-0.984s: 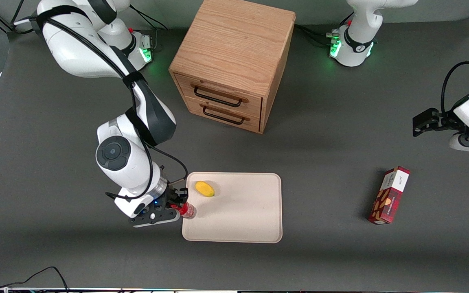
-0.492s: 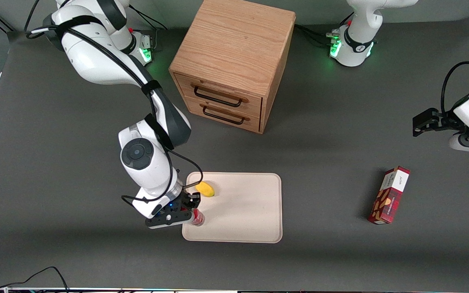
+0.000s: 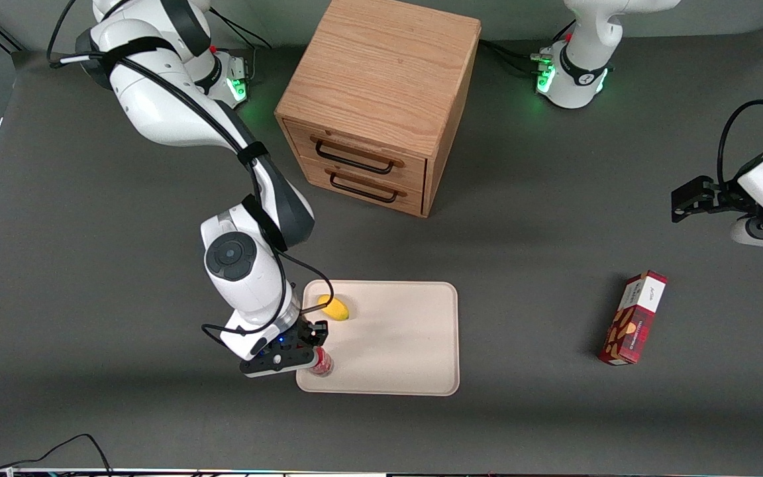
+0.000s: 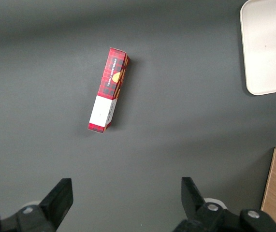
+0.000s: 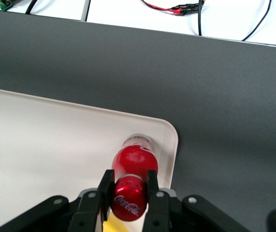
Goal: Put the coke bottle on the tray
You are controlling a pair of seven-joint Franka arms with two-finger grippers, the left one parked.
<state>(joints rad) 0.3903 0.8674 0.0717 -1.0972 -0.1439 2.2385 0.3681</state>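
My right gripper is shut on the cap of the small red coke bottle. It holds the bottle upright over the corner of the cream-beige tray that is nearest the front camera at the working arm's end. In the right wrist view the two black fingers clamp the red cap, and the coke bottle hangs below them with its clear base just inside the tray rim. I cannot tell whether the base touches the tray.
A yellow fruit lies on the tray, farther from the front camera than the bottle. A wooden drawer cabinet stands farther back. A tall red patterned carton lies toward the parked arm's end; it also shows in the left wrist view.
My right gripper has carried the coke bottle from the tray's edge in over its corner, a little nearer the front camera. The fruit and carton have not moved.
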